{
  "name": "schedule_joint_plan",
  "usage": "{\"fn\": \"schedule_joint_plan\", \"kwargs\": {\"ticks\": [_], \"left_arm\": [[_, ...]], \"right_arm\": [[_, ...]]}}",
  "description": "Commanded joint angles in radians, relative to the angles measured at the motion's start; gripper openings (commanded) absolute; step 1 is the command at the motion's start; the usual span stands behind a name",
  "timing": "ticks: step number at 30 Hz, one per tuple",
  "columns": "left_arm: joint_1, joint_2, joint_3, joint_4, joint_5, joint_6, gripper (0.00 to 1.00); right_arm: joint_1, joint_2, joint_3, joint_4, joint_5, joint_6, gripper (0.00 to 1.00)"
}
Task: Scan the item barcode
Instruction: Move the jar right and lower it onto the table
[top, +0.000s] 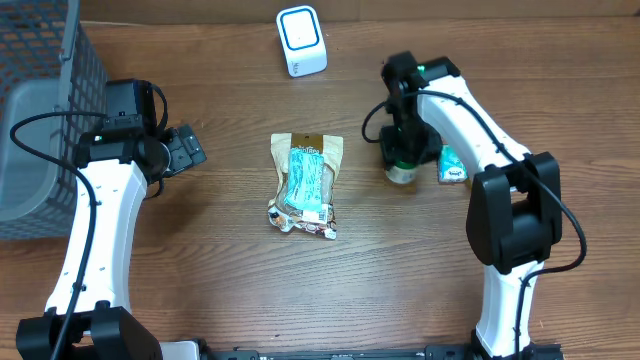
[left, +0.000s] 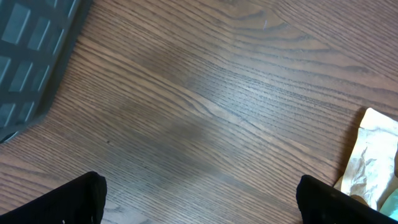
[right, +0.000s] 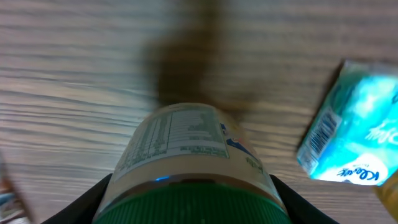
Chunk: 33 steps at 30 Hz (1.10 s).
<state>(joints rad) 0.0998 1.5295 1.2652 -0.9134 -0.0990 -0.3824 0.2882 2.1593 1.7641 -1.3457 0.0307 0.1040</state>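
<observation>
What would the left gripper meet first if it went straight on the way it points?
Probably the bare table: the open left gripper faces down at plain wood, with the basket off to one side and the snack pouch off to the other. Exact tilt is unclear.

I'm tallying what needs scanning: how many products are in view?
3. A snack bag lies mid-table; a green-lidded jar sits between the right gripper fingers; a tissue pack lies beside the jar. The basket at the left edge could hide more.
</observation>
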Motion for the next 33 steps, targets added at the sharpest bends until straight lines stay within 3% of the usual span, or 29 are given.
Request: {"fn": "schedule_joint_plan", "kwargs": {"ticks": [1, 3, 9, 14, 18, 33], "left_arm": [[-0.003, -0.011, 0.009, 0.002, -0.008, 0.013, 1.0], [-0.003, -0.011, 0.009, 0.002, -0.008, 0.012, 1.0], [-0.003, -0.011, 0.009, 0.002, -0.008, 0.013, 1.0], [-0.003, -0.011, 0.009, 0.001, -0.008, 0.013, 1.0], [-0.003, -0.011, 0.009, 0.001, -0.008, 0.013, 1.0], [-0.003, -0.011, 0.009, 0.001, -0.008, 0.012, 1.0]], "right_arm": [[-0.043, -0.004, -0.024, 0.006, 0.002, 0.001, 0.3], [-0.067, -0.004, -0.035, 0.008, 0.002, 0.004, 0.33], [-0.092, -0.004, -0.043, 0.016, 0.001, 0.004, 0.69], [-0.091, -0.004, -0.043, 0.031, 0.001, 0.004, 0.77], [-0.091, -0.004, -0.043, 0.034, 0.002, 0.004, 1.0], [-0.087, -0.004, -0.043, 0.323, -0.024, 0.004, 1.0]]}}
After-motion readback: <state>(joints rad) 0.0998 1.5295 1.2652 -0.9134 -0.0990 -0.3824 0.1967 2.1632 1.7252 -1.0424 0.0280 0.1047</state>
